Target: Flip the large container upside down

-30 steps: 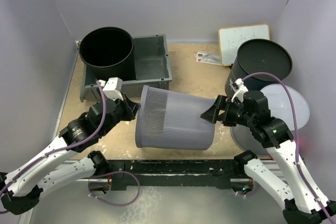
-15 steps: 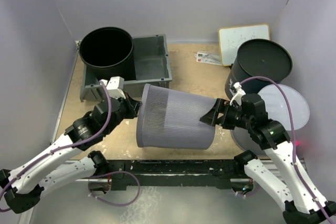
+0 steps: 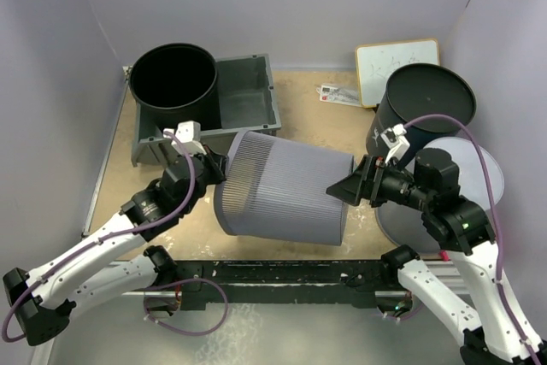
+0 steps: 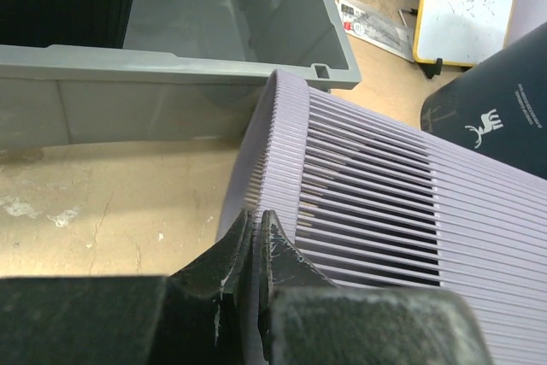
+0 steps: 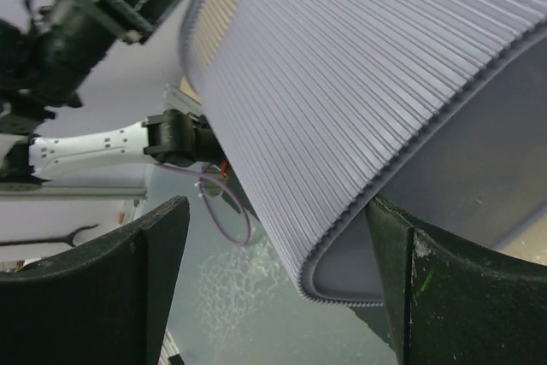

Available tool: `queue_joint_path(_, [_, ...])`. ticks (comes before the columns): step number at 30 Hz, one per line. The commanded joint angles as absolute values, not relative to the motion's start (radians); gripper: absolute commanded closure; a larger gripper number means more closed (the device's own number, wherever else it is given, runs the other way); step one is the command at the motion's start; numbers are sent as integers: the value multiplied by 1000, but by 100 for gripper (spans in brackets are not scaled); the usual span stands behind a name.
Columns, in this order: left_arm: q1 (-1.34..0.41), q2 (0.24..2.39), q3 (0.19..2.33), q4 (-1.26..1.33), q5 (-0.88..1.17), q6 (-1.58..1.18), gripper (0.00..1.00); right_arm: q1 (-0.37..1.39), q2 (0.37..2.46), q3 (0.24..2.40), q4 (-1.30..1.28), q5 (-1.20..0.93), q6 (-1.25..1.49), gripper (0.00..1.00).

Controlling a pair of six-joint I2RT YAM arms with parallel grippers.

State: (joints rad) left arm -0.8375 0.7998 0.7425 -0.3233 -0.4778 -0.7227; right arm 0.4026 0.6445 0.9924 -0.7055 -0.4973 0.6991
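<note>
The large container (image 3: 282, 194) is a ribbed lavender bin lying on its side between my arms, mouth to the left and base to the right. My left gripper (image 3: 218, 170) is shut on its rim; in the left wrist view the fingertips (image 4: 255, 221) pinch the rim edge of the container (image 4: 385, 203). My right gripper (image 3: 344, 187) is open at the base end. In the right wrist view the wide-apart gripper (image 5: 282, 288) straddles the base edge of the container (image 5: 342, 83), and the right finger (image 5: 444, 297) lies against the base.
A black round bin (image 3: 173, 83) stands in a grey tray (image 3: 248, 104) at the back left. A black drum (image 3: 423, 104), a small whiteboard (image 3: 397, 61) and a translucent round lid (image 3: 479, 177) are at the right. Papers (image 3: 338, 94) lie at the back.
The container still lies on its side and has barely moved, while my left gripper has gone slightly down. My right gripper has risen slightly and stays at the base.
</note>
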Motion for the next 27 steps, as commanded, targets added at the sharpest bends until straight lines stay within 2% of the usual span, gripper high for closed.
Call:
queue_joint_path(1, [-868,880,674,-376,-229,-765,100,411,672,1086,-502,-648,710,15])
queue_joint_path(21, [-868,944,679,-275,-204,-792,100,411,839,1111,-214,-607,719,14])
queue_joint_path(27, [-868,932,727,-318,-211,-781,100,411,844,1115,-293,-565,672,14])
